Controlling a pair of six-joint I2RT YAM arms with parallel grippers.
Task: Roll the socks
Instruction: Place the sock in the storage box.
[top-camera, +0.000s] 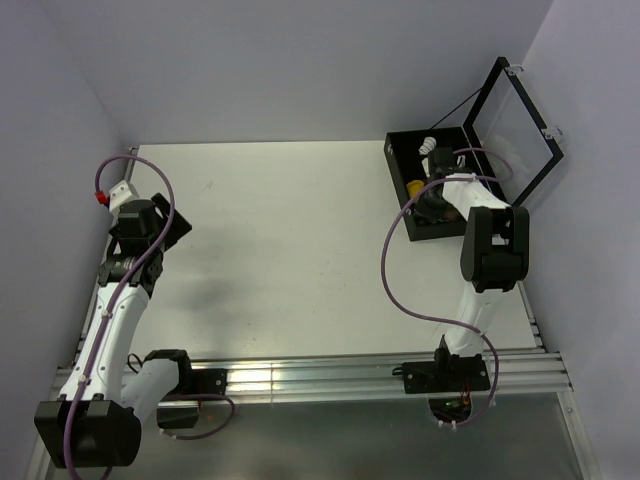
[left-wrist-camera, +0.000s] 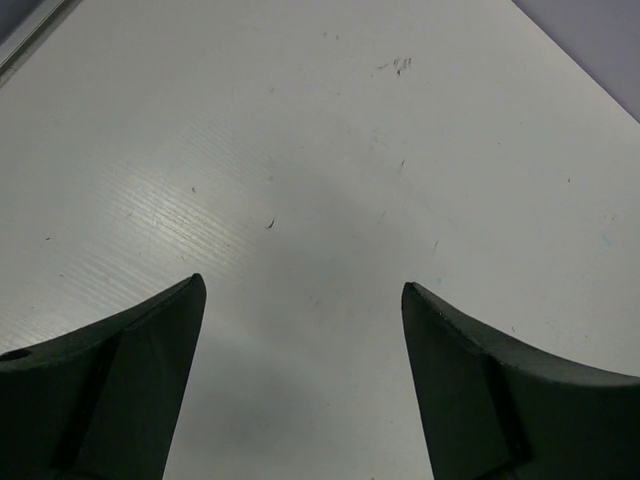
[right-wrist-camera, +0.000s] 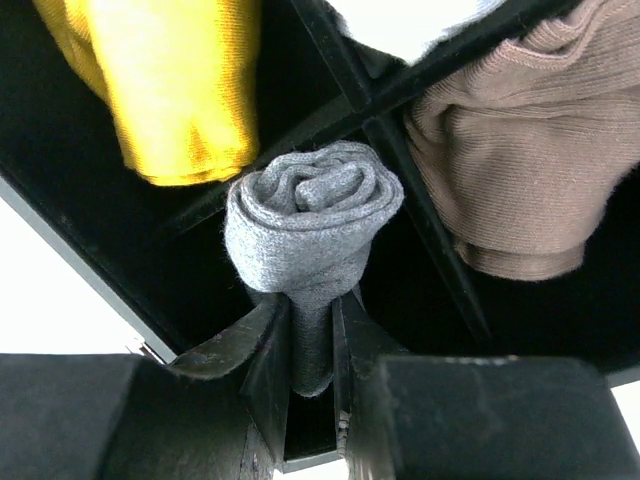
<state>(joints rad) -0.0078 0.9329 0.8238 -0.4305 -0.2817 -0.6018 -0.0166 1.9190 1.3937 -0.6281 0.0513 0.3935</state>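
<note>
The right gripper (right-wrist-camera: 310, 320) was clamped on the tail of the rolled grey sock (right-wrist-camera: 310, 215) inside the black box (top-camera: 396, 180), beside the bundled yellow sock (right-wrist-camera: 175, 90). The left gripper (left-wrist-camera: 302, 285) hung with jaws wide apart over the table (left-wrist-camera: 320, 150). The grey and yellow socks looked rolled, so boxing seemed in hand, and the next move called for steering the roll clear of the dividers.

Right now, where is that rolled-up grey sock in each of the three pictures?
Top external: not visible itself, hidden under the right gripper inside the black box, upper right.
Left wrist: not in it, only bare table between the open left gripper.
Right wrist: centre, the grey sock roll, its tail pinched between the fingers.
Shared landmark: the yellow sock in the box.
</note>
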